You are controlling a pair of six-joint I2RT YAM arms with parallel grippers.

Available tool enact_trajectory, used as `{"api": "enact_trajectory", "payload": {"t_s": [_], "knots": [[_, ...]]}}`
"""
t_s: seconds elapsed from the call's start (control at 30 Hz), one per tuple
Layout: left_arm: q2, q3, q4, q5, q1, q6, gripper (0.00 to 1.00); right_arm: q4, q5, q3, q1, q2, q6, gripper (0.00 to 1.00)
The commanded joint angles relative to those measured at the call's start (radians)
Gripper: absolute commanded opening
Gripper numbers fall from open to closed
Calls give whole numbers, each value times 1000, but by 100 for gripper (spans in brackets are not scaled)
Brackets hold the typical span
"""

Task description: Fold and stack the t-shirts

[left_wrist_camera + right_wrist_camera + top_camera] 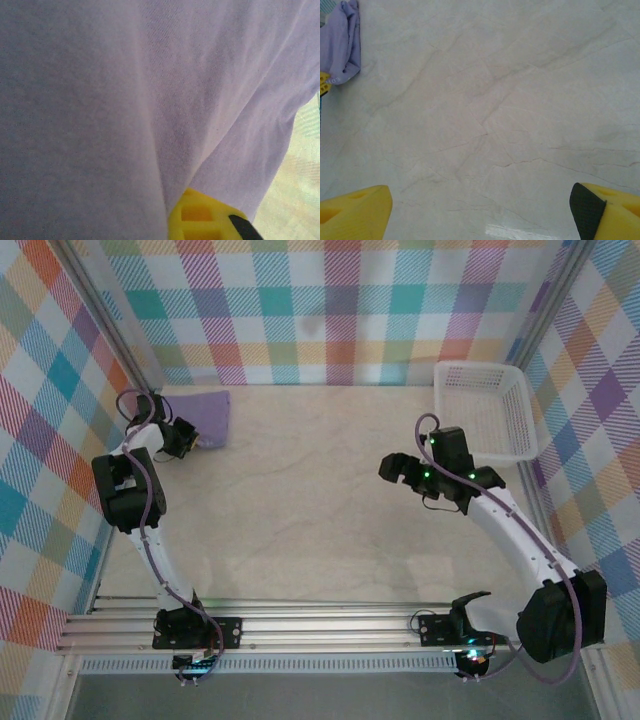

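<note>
Where the arms are bolted at the near edge of the worktop, both reach away from their bases toward the far side. On the right, the right claw hangs over bare marbled surface about midway across, its two yellow fingers spread wide apart with nothing between them. Farther off and hard against the left wall, the left claw sits at the near edge of the lavender t-shirt. Its wrist camera looks straight into purple cloth, with one yellow finger poking out from under a fold; whether that claw is closed on the fabric, I cannot tell. The t-shirt lies in the far-left corner as a compact folded bundle, a little longer left to right along the back wall than near to far. Neck and sleeves cannot be made out, so which way it points is unclear. Well apart from it, a white lattice basket stands in the far-right corner.
</note>
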Motion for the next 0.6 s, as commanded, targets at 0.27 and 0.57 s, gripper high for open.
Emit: {"api": "enact_trajectory", "payload": {"t_s": [0.27, 0.57], "knots": [[-559, -289, 41, -137, -47, 52, 100, -84, 219, 73, -4, -55, -83, 100], [-1047, -790, 294, -783, -371, 228, 100, 575, 589, -374, -46, -242, -482, 100]]}}
